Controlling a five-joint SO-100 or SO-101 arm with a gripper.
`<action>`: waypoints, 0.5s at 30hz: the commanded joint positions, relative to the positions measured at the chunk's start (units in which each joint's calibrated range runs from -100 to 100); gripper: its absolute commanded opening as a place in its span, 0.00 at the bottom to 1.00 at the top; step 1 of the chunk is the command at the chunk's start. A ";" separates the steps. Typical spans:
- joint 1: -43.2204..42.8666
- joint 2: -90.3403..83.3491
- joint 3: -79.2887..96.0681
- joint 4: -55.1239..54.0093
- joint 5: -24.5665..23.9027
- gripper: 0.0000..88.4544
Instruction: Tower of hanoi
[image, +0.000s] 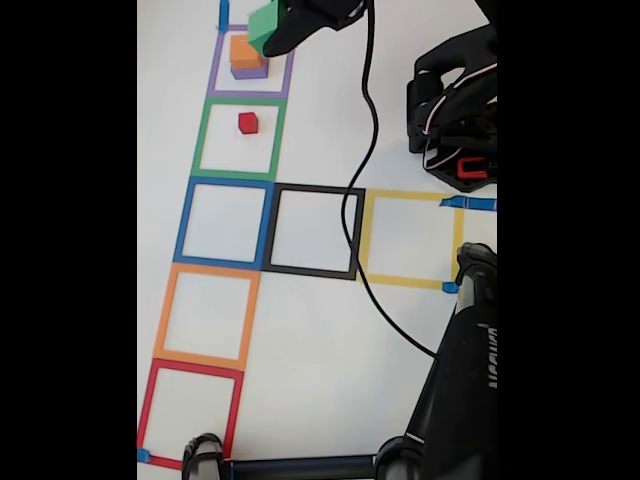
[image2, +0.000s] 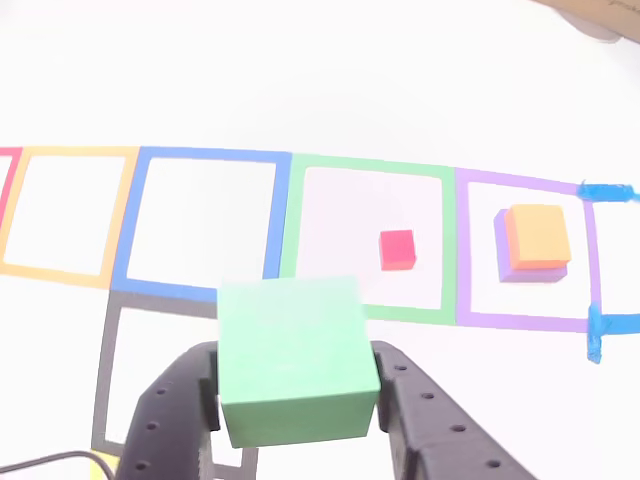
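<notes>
1. Other view puts the green block (image2: 295, 360) close up between the two black fingers (image2: 175, 415) of the gripper (image2: 295, 405), which is clamped on the block's left and right faces and carries it above the table (image2: 300, 70).
2. Fixed view shows the same green block (image: 265, 27) near the top edge, held by the gripper (image: 285, 30) just beside and above the orange block (image: 245, 50).
3. The orange block (image2: 538, 237) sits on the purple block (image2: 530, 270), both inside the purple square (image2: 462, 250); only a thin purple margin shows beneath the orange.
4. The red block (image2: 397, 249) lies alone in the green square (image2: 440, 315), next to the purple one. The blue square (image2: 135, 230), orange square (image2: 65, 272) and black square (image2: 105, 380) hold nothing.
5. Handling, as a judgement: the green block looks solid, stiff and light, with flat matte faces and crisp edges. Squeezing two opposite flat sides mid-height, as now, should hold it without slipping or crushing.
6. The likely step in hand is setting green on orange. Landing it level and centred matters, since an off-centre drop could nudge the small stack.
7. A black cable (image: 372, 130) trails across the table, well apart from the blocks.
</notes>
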 joint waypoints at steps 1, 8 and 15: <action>-4.29 -2.85 6.85 -3.81 0.81 0.08; -6.97 -6.49 28.66 -16.52 8.92 0.08; -7.45 -6.08 53.57 -44.62 10.61 0.08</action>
